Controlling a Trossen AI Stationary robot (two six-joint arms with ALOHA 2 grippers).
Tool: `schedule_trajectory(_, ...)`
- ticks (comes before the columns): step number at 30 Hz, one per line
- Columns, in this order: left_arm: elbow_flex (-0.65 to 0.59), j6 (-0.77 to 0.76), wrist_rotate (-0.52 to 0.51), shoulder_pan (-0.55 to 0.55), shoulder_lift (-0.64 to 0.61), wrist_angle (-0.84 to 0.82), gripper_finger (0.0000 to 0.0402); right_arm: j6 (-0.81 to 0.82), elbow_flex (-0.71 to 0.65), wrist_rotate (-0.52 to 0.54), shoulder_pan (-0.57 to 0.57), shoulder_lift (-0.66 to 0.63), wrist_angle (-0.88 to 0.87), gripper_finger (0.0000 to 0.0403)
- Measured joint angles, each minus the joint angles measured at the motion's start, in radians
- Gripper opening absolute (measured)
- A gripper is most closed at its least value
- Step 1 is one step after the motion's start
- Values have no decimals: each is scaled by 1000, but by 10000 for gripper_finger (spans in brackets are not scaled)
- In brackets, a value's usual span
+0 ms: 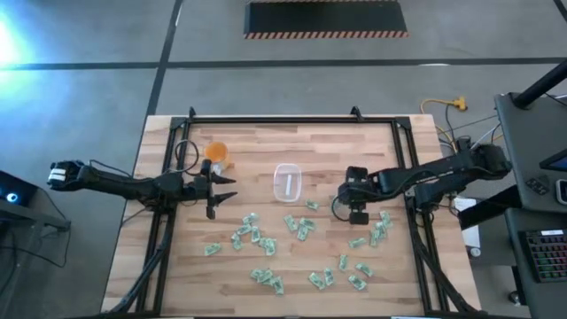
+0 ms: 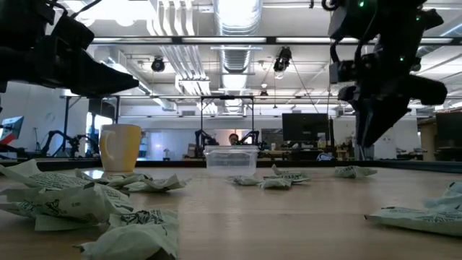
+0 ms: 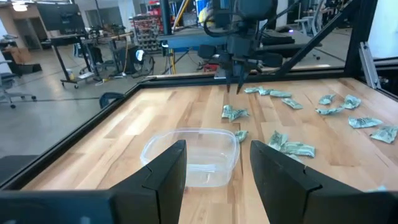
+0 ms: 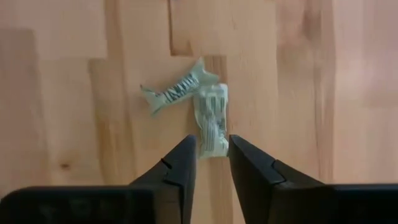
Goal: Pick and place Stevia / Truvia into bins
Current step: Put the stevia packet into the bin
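Stevia / Truvia sachets (image 1: 266, 246) lie scattered over the table (image 1: 372, 151), mostly at four to eight o'clock of the clear bin (image 1: 289, 182). We see the right gripper (image 4: 212, 158) narrowly spread above one sachet (image 4: 212, 121); its overlapping neighbour (image 4: 177, 90) may snag or be dragged along. The left gripper (image 3: 214, 167) waits part open at nine o'clock, empty.

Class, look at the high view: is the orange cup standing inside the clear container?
No: the orange cup stands on the bare table, apart from the clear container.
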Motion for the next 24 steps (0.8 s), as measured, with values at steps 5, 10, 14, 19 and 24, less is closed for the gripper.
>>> schedule_trajectory(5,0,0,0,0,13,5,162,4,-1,0,0,66,5,118)
schedule_trajectory(10,0,0,0,0,14,33,162,8,-15,8,-1,106,27,143)
schedule_trajectory(14,1,0,0,0,14,49,162,50,-29,88,-1,122,35,150)
schedule_trajectory(19,1,0,0,0,15,59,162,60,-53,101,0,127,79,145)
schedule_trajectory(24,1,0,0,0,15,61,162,60,-85,93,-1,126,148,134)
